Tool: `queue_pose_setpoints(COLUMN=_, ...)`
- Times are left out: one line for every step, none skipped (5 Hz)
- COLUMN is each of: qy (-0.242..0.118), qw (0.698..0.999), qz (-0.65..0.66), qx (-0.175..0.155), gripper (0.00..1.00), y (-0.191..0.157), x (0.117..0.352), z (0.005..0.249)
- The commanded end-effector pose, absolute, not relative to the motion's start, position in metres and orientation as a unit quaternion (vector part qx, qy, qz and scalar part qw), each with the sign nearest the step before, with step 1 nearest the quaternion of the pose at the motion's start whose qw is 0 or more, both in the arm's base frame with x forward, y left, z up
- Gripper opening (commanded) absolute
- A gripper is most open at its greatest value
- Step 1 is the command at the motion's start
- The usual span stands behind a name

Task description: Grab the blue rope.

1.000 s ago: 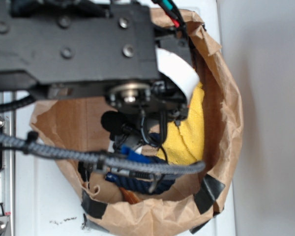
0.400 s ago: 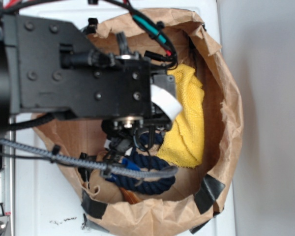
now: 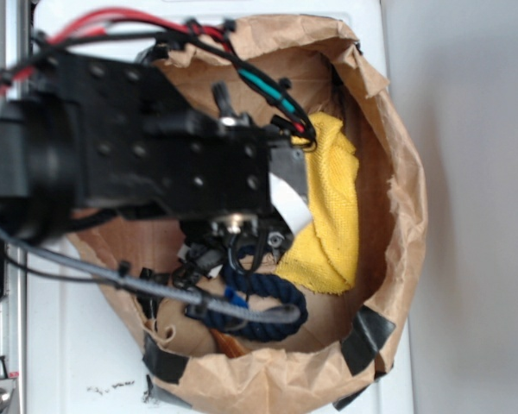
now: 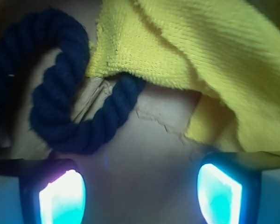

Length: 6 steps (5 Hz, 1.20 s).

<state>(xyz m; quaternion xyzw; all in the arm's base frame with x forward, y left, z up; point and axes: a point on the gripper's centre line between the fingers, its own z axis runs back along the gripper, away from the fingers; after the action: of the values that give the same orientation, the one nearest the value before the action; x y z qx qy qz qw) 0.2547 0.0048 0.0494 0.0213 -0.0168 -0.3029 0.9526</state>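
The blue rope (image 4: pixel 60 112), thick, navy, twisted, lies curled with one end under yellow cloth (image 4: pixel 186 60)

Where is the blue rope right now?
In the wrist view, the blue rope curls at left on the paper bag's floor, one end tucked under the yellow cloth, ahead of the open end effector.

The rope (image 4: pixel 60 109) lies curled on the bag (image 3: pixel 397 259) floor, left of the cloth (image 4: pixel 196 60). One rope end runs under the cloth edge. The gripper (image 4: pixel 140 193) sits above bare floor, beside both.
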Motion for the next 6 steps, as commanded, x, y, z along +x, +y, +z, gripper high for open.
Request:
queue_pose_setpoints(qy=-0.056, qw=0.932, qz=-0.357, qx=0.035, gripper=1.00, y=-0.020, x=0.270, z=0.048)
queue_pose_setpoints(qy=-0.061, qw=0.920, qz=-0.387, qx=0.033, gripper=1.00, y=-0.029, x=0.267, z=0.045)
queue_pose_setpoints(qy=-0.058, qw=0.915, qz=-0.400, qx=0.024, gripper=1.00, y=-0.027, x=0.256, z=0.055)
queue_pose_setpoints(qy=-0.044, qw=0.915, qz=-0.401, qx=-0.002, gripper=1.00, y=-0.018, x=0.251, z=0.066)
queue_pose_setpoints(qy=-0.028, qw=0.915, qz=-0.402, qx=0.008, gripper=1.00, y=-0.020, x=0.257, z=0.050)
queue_pose_setpoints(qy=-0.017, qw=0.917, qz=-0.398, qx=0.015, gripper=1.00, y=-0.025, x=0.263, z=0.043)
